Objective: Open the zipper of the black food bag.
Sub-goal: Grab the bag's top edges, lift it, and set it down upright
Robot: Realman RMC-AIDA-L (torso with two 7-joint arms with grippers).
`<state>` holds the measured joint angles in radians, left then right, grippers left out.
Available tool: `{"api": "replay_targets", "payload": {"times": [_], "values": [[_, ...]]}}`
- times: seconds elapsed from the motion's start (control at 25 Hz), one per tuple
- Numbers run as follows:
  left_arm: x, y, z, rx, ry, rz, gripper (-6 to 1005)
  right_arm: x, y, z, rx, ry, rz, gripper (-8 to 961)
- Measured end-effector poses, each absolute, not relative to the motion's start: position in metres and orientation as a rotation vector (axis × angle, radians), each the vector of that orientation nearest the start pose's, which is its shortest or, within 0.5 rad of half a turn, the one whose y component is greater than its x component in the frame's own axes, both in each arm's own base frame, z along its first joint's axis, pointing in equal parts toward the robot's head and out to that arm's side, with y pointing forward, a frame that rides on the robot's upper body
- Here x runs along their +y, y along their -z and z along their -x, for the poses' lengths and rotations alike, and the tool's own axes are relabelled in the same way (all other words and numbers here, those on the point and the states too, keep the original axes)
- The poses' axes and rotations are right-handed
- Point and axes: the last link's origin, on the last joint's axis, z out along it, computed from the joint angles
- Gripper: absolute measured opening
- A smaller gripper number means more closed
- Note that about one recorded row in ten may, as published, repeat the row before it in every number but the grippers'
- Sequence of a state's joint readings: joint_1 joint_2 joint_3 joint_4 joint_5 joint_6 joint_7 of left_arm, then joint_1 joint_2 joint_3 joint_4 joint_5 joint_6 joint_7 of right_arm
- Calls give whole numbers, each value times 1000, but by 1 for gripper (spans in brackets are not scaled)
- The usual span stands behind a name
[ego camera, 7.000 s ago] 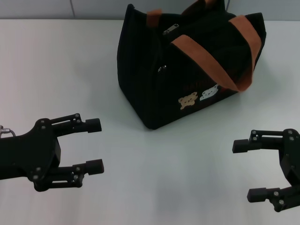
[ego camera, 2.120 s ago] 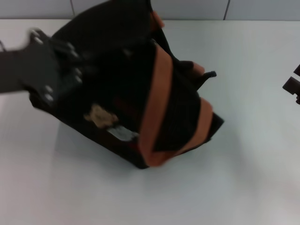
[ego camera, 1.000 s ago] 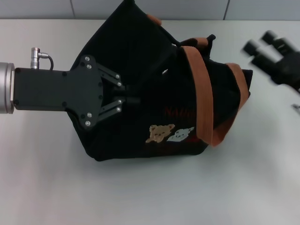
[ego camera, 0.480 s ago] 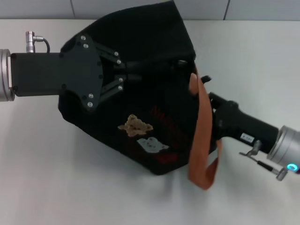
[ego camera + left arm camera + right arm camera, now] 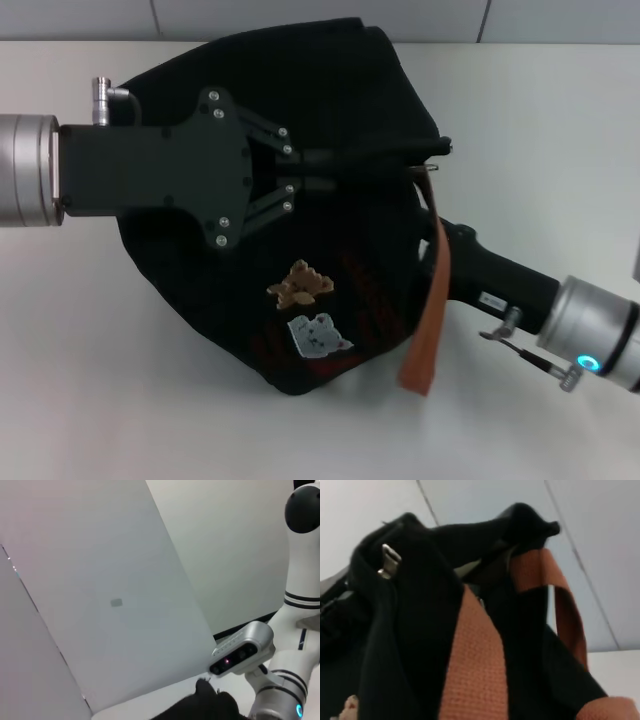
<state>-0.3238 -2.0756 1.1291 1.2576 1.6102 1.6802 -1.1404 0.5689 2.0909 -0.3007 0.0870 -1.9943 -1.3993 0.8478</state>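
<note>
The black food bag (image 5: 330, 260) lies tipped over on the white table, its bear patches (image 5: 305, 285) facing up. My left gripper (image 5: 322, 170) reaches in from the left and is shut on a fold of fabric near the bag's top. My right gripper (image 5: 455, 257) comes in from the lower right and presses against the bag's right end, its tip hidden behind an orange-brown strap (image 5: 430, 310) that hangs loose. The right wrist view shows the bag (image 5: 410, 645) close up, with the zipper's silver pull tab (image 5: 388, 560) on a black fold and both straps (image 5: 470, 665).
White table (image 5: 120, 400) lies all around the bag, with a wall seam along the back edge. The left wrist view looks at the wall and the robot's white body (image 5: 300, 645), with a scrap of black fabric (image 5: 215, 707) at the edge.
Both grippers, once open at the table's front, have come to the bag. In the last half second the left gripper shifted right with the fabric, the bag turned, and the strap now hangs straighter.
</note>
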Motion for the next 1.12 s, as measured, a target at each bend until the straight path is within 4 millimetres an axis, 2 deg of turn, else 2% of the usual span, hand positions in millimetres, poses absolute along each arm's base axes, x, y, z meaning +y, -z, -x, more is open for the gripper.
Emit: {"api": "replay_targets", "payload": {"times": [0.36,0.56,0.72,0.88,1.12], "values": [[295,-35,180,445,756,2752,97,268,62,-289,831,-1166,2222,826],[294,-32,181,442,757,2766,96,264,43,-298,744,-1194,2093,826],[295,-29,184,424,768,2774,96,254,30,-296,483,-1180,2026,827],[295,-27,185,408,774,2780,96,247,19,-294,144,-1059,1925,827],[295,-23,189,358,798,2784,96,250,17,-289,-63,-903,1769,827]]}}
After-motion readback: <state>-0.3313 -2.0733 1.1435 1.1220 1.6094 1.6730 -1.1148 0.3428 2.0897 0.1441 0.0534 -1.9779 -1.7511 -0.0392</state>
